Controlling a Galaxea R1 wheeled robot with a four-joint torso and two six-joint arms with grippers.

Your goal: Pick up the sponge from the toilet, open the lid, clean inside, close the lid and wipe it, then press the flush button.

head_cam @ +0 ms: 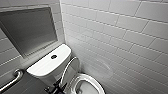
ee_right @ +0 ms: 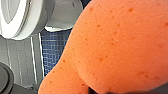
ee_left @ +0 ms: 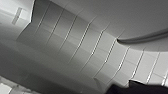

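**Item: the sponge** (ee_right: 120,47). Orange-red and porous, pitted with darker specks. It has rounded lobes and a pinched waist. It is held off the toilet (head_cam: 50,66), close to the right wrist camera, with the blue mosaic floor (ee_right: 53,47) behind it.

**Right gripper** (ee_right: 98,91). A dark piece shows at the sponge's waist. The jaws are clamped on the sponge.

**The lid** (head_cam: 72,65). White, raised, leaning at the tank, with the bowl open.

**The flush button** (head_cam: 53,56). Dark and round, in the middle of the tank top.

**Head view adds:** a metal grab bar (head_cam: 12,80) and a grey framed panel (head_cam: 30,30) on the tiled wall.

**Right wrist view adds:** the bowl seen from its side, above the floor.

**Left gripper** (ee_left: 135,88). A dark edge shows against white wall tiles (ee_left: 82,50). Whether it is open or closed cannot be told.
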